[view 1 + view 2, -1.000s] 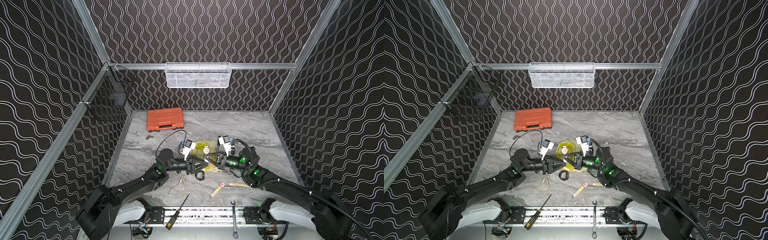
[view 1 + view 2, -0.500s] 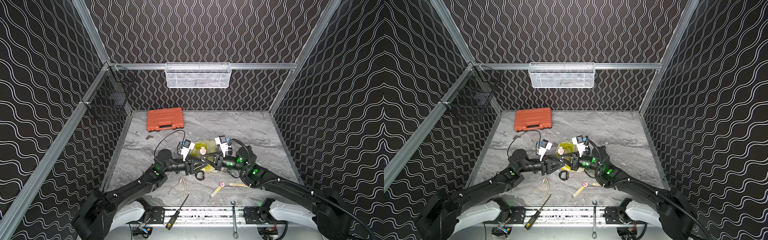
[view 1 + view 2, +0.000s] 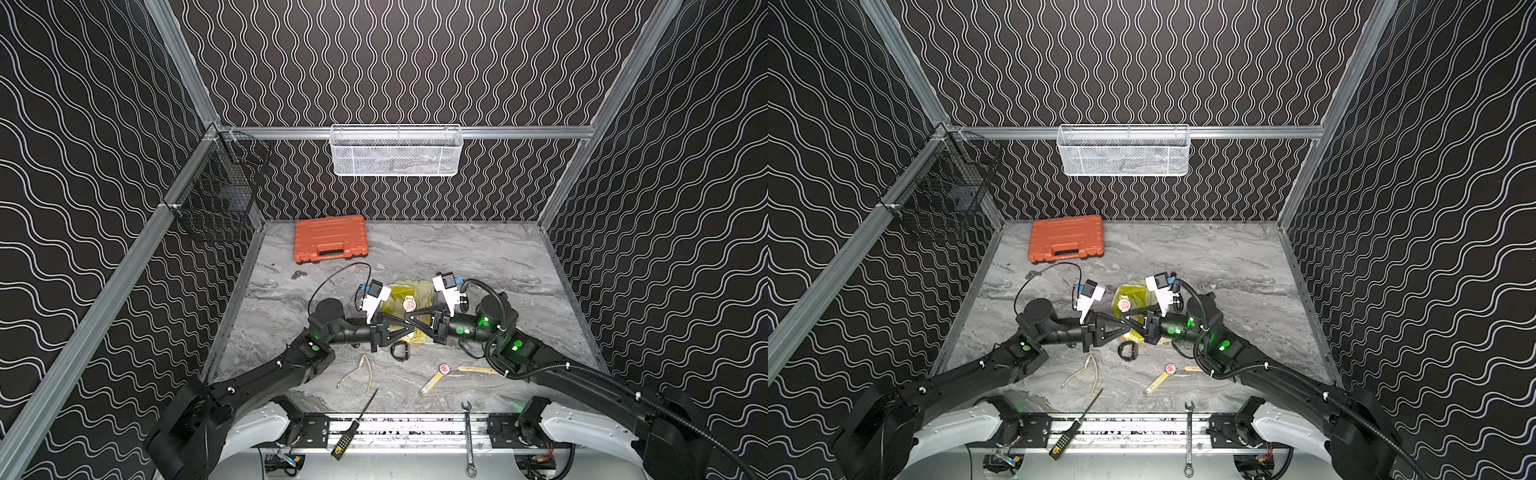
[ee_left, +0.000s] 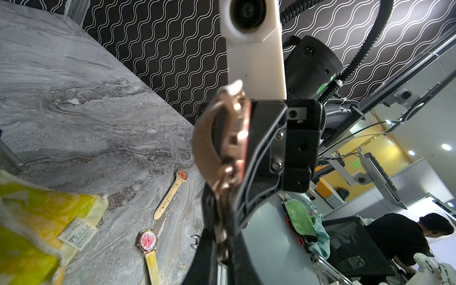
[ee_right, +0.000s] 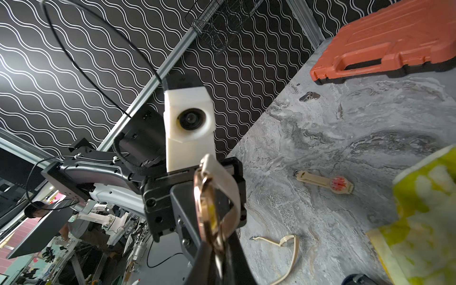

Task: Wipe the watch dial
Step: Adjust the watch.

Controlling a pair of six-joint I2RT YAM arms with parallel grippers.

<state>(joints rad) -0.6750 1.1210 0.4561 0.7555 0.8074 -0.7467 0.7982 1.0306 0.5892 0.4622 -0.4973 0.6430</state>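
A rose-gold watch (image 4: 234, 138) with a pale beige strap hangs in the air between my two grippers, above the middle of the table; its dial faces sideways and I see the case edge-on (image 5: 206, 209). The left gripper (image 4: 222, 237) is shut on one end of it. From the opposite side the right gripper (image 5: 217, 259) is pinched on the other end. In both top views the left gripper (image 3: 404, 329) and the right gripper (image 3: 412, 322) meet tip to tip, the watch's red dial showing just behind the fingertips. A yellow cloth (image 3: 419, 291) lies on the table just behind them.
Other watches lie about: a red-dial one (image 3: 409, 304) by the cloth, a yellow-strapped one (image 3: 444, 368), a black one (image 3: 400, 351). A loose beige strap (image 3: 365, 374) lies front left. An orange case (image 3: 330, 239) stands at the back. A screwdriver (image 3: 353, 424) and wrench (image 3: 468, 436) rest on the front rail.
The right gripper has carried the watch leftward until both grippers meet tip to tip. The left jaws have closed on the watch.
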